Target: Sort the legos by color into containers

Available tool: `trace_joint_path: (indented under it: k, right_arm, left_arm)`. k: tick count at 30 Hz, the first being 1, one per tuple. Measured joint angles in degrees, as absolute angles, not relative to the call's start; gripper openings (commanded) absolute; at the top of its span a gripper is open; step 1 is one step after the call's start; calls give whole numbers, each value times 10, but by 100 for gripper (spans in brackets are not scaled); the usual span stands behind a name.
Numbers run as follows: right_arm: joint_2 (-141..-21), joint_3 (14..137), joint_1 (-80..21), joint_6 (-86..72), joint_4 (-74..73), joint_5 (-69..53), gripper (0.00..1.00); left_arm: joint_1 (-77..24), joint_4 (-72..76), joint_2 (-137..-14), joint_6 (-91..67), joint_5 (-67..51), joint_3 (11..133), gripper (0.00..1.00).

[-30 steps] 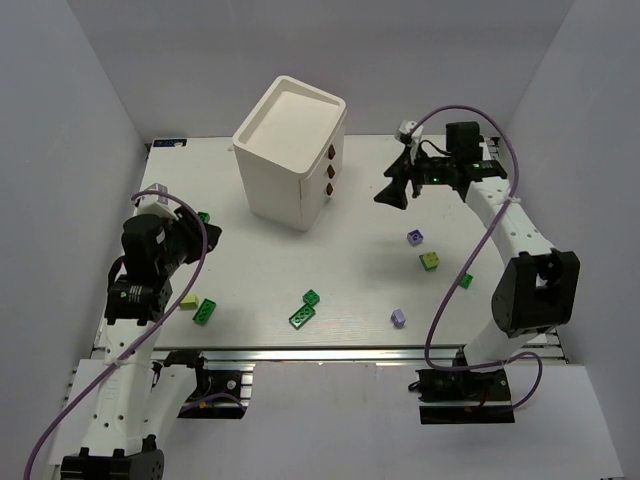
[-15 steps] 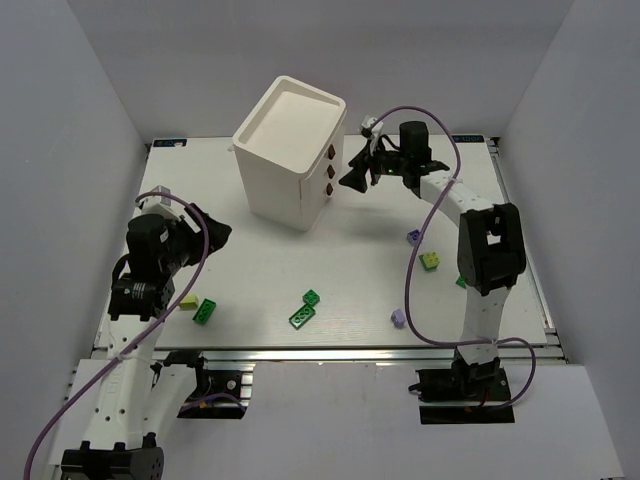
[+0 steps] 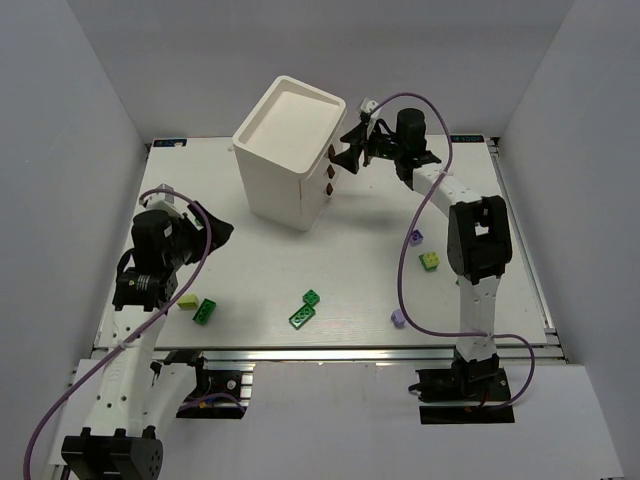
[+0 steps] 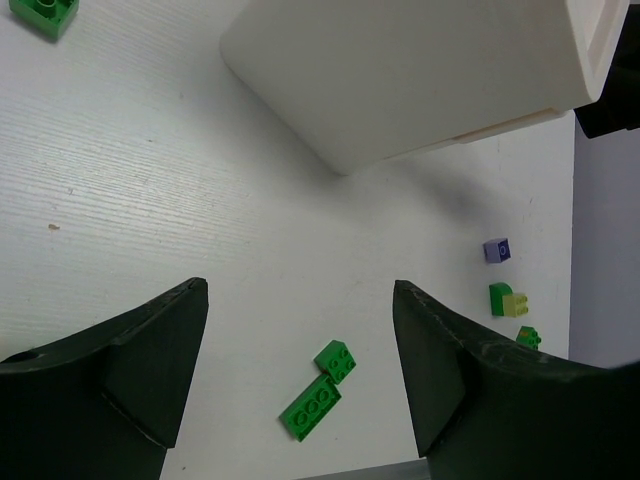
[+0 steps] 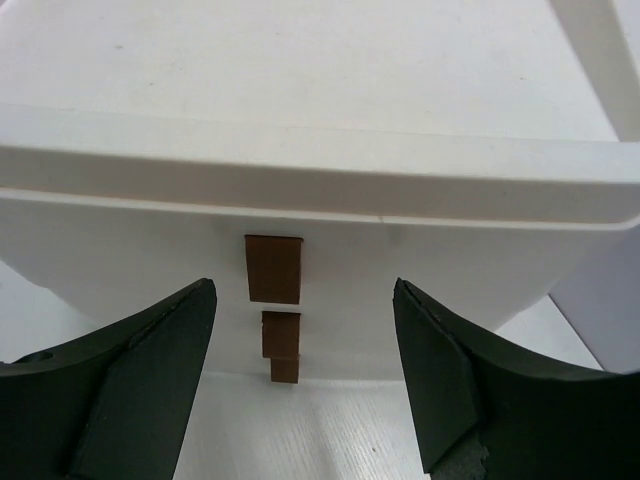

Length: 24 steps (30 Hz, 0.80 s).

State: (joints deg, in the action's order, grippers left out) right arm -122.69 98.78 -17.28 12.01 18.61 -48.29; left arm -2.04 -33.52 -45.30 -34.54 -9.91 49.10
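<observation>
Pale grey walls close in a white table [image 3: 360, 280]. Toward its far side stands a tall white boxy cabinet [image 3: 275, 185] with a recessed top, its three shallow white drawers marked by dark brown knobs down one face. The black right gripper [image 3: 350, 158] hangs just in front of the top knob [image 5: 274, 268]. In the right wrist view its fingers spread wide to either side of that knob, and whether they touch it cannot be told. The two lower knobs [image 5: 281, 333] appear foreshortened, and the seams between the drawers are hard to make out. The black left gripper [image 4: 298, 300] hovers over the table left of the cabinet, jaws wide apart and holding nothing.

Tiny studded plastic bricks lie loose on the table:
- A dark green brick [image 3: 205, 311] sits just beside a pale yellow-green brick [image 3: 187, 301] near the left arm.
- Two green bricks [image 3: 311, 298] lie close together at the near middle.
- A light purple brick [image 3: 398, 318] is near the front edge.
- A second purple brick [image 3: 415, 237] and a green-and-yellow pair [image 3: 431, 261] lie by the right arm.

The left wrist view adds a corner green brick [image 4: 45, 12], cut off by the frame, and a small green brick [image 4: 528, 338] at its finger's edge. Both are mostly hidden in the top view.
</observation>
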Motion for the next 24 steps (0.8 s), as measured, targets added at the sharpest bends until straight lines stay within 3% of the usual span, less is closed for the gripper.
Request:
trace_joint_path:
  k: [18,24]
  right_arm:
    - [-1242,993,-183,105,216,-493,59]
    - [-1243,993,-186,98,223,-488,37]
  left_arm:
    - [-20,-312,-465,-345,-99,482,84]
    - [-20,-313,-464,-345,-99,482,84]
